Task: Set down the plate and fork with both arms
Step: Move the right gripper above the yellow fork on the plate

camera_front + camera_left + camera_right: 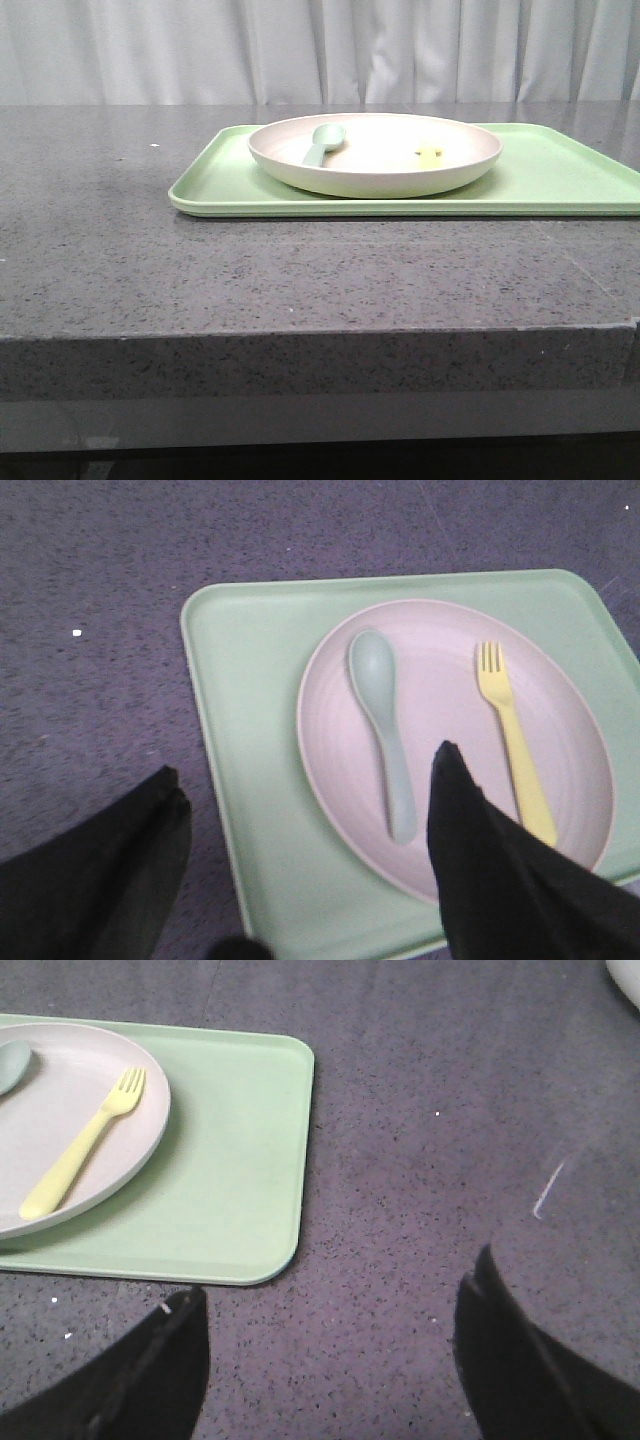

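- On the left of the scene, we saw our left gripper (300, 850), black with two pointed fingers, hanging with its jaws spread wide and nothing between them; one finger was over the dark speckled stone table (300, 280), the other over the plate's near edge.
- The flat rectangular light-green tray (215, 175) lay on the table, with the large round shallow cream plate (375, 160) set on it.
- Inside the plate, toward its left, lay a pale grey-green spoon (385, 730).
- Well apart from the spoon, toward the plate's right, lay the small bright yellow plastic fork (515, 745), flat and wholly within the rim; both utensils had their heads pointing away from us.
- Our right gripper (330, 1330) hung beside the tray's right end over bare table, its jaws likewise wide apart and holding nothing.
- Pale pleated curtains (320, 50) closed the background.
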Robot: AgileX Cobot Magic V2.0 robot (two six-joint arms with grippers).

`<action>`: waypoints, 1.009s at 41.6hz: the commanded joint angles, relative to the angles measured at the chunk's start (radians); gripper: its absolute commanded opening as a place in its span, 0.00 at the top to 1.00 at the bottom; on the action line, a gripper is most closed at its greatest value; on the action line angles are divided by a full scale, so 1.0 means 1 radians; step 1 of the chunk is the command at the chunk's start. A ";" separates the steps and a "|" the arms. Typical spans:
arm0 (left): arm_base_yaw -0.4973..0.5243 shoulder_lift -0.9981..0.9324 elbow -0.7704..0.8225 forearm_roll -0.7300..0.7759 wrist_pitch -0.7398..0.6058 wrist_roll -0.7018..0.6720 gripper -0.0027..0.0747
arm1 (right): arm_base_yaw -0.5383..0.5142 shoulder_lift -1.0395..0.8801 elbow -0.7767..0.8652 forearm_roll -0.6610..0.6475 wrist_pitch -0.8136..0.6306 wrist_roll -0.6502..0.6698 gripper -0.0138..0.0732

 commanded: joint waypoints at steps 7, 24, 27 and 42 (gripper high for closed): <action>-0.007 -0.279 0.177 0.141 -0.029 0.002 0.33 | 0.003 0.006 -0.038 0.050 0.001 -0.011 0.23; -0.007 -0.600 0.366 0.236 0.123 0.002 0.33 | 0.126 0.074 -0.250 0.145 0.289 -0.101 0.23; -0.007 -0.636 0.373 0.236 0.134 0.002 0.33 | 0.152 0.100 -0.281 0.146 0.306 -0.103 0.23; -0.007 -0.688 0.375 0.230 0.142 0.002 0.33 | 0.267 0.354 -0.506 0.146 0.432 -0.097 0.23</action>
